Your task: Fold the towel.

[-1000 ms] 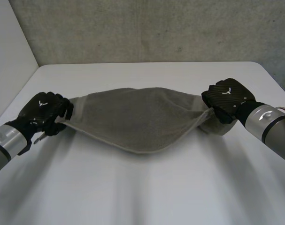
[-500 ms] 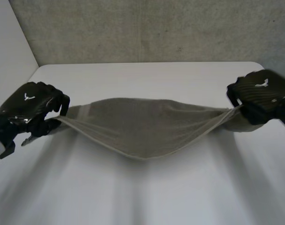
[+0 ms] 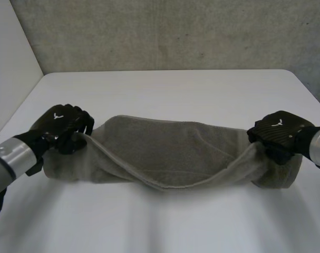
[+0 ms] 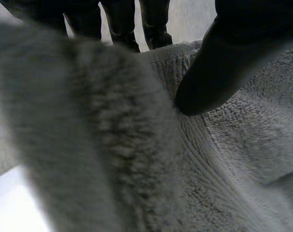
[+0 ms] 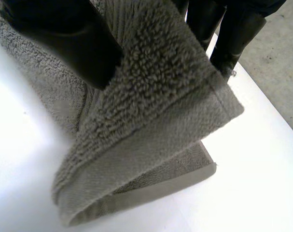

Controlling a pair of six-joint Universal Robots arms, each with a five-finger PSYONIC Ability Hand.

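A grey towel (image 3: 170,153) lies stretched across the middle of the white table (image 3: 165,89), doubled over, with its upper layer sagging in the middle. My left hand (image 3: 62,126) grips the towel's left end, fingers curled round the edge. In the left wrist view its thumb (image 4: 218,72) presses on the towel (image 4: 136,159) with the fingers behind the fold. My right hand (image 3: 278,134) is shut on the right end. In the right wrist view its thumb (image 5: 74,38) pinches the towel's corner (image 5: 156,111) above the lower layer on the table.
A rough grey wall (image 3: 170,31) stands behind the table's far edge. A pale wall (image 3: 9,74) runs along the left side. Bare table (image 3: 160,221) lies in front of the towel.
Both hands, lifted and spread wide half a second ago, have come nearer to me. The towel's held edge now hangs over a lower layer resting on the table.
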